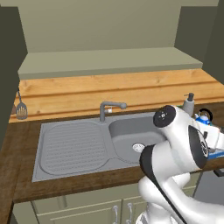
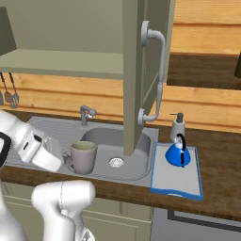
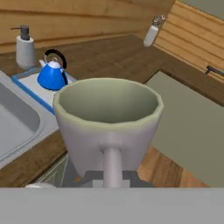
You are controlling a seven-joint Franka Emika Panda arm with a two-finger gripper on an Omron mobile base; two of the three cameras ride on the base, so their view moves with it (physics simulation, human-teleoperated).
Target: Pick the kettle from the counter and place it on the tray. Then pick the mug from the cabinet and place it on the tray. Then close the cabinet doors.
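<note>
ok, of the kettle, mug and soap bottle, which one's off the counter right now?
The grey mug: the claw holds it by its handle in the air over the sink. The blue kettle sits on the tray; the soap bottle stands on the counter behind it.

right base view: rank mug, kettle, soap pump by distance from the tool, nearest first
1. mug: held in the shut tool, over the sink's left side.
2. kettle: on the tray, right of the sink.
3. soap pump: just behind the kettle, by the wall.

A grey sink (image 1: 74, 146) with a curved tap (image 1: 107, 108) is seen, a soap pump bottle (image 2: 177, 127) parked beside it, utensils (image 1: 21, 109) hung on the wall.
</note>
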